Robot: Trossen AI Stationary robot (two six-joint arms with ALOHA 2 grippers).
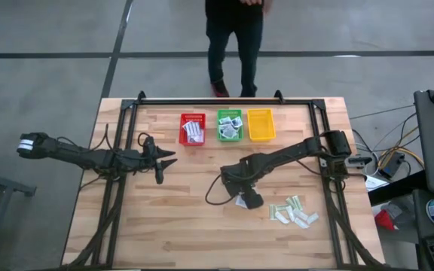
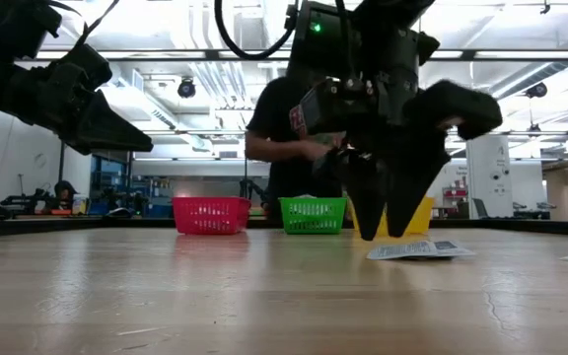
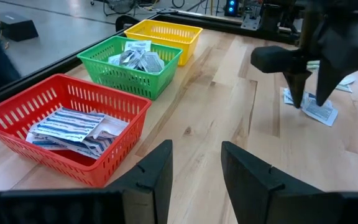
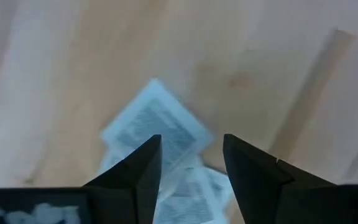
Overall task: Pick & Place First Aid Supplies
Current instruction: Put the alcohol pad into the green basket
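Note:
My right gripper hangs open, fingers pointing down, just over two small white-blue square packets that lie flat on the wood at mid-table. In the right wrist view its left finger is over the middle of the upper packet, which overlaps a second one. The low view shows the fingertips close to the table beside a packet. A loose pile of pale strips and white packets lies toward the near right. My left gripper waits open, above the table's left half.
Along the far edge stand a red basket holding blue-striped packets, a green basket with small packets, and a yellow basket. A person stands just beyond the far edge. Bare wood lies between the baskets and my grippers.

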